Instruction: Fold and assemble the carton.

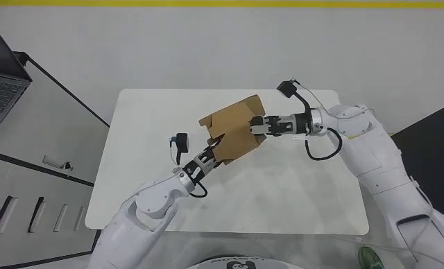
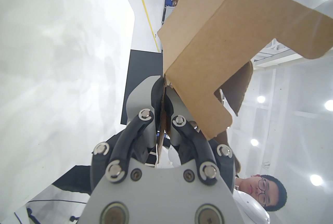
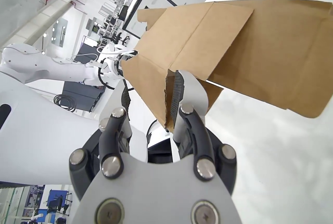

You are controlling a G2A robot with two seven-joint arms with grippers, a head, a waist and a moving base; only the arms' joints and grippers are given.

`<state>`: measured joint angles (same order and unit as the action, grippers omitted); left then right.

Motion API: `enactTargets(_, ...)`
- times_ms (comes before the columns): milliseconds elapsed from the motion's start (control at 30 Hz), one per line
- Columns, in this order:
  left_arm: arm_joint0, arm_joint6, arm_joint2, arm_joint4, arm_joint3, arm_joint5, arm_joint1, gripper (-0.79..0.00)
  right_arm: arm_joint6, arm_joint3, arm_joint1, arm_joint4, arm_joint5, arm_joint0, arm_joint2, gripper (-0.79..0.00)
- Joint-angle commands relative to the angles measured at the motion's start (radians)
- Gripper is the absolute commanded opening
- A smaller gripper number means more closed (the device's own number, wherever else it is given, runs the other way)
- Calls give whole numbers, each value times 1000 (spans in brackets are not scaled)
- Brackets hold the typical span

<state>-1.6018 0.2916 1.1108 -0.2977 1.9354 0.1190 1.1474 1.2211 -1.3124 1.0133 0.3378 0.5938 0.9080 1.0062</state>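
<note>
A brown, partly folded carton (image 1: 236, 129) hangs tilted above the middle of the white table (image 1: 291, 200), held by my left gripper alone. My left gripper (image 1: 218, 145) comes from the near left and is shut on the carton's lower edge. The left wrist view has the cardboard edge pinched between the two fingers (image 2: 164, 87), with the carton's panels and flaps (image 2: 221, 35) spreading out beyond. My right gripper (image 1: 257, 123) comes from the right and is part open around a flap at the carton's far end. Up close, that gripper (image 3: 170, 82) has the flap's ragged edge between its open fingers, below the carton's panels (image 3: 234, 48).
A grey side table with a laptop (image 1: 10, 78) stands at the left, beside the table's left edge. A dark surface (image 1: 423, 130) lies at the right. A yellow floor line (image 1: 222, 3) runs behind the table. Bare tabletop lies under and in front of the carton.
</note>
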Motion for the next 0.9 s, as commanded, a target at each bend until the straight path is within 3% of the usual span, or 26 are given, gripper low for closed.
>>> enactTargets(0,1,0,-1,0,0,0,1,-785,-3,1,1,-5,-1,-1,-2,-431)
enactTargets(367,2,-11,0,4,-1,-4,5,-785,14,9,6,25,-17,-2,-19,-453)
enactTargets(733,3,-18,0,13,-3,-4,9,-785,42,10,6,61,-36,-2,-22,-557)
enactTargets(867,5,-10,-3,14,-5,2,10,-785,29,-6,4,29,-24,-5,-24,-545)
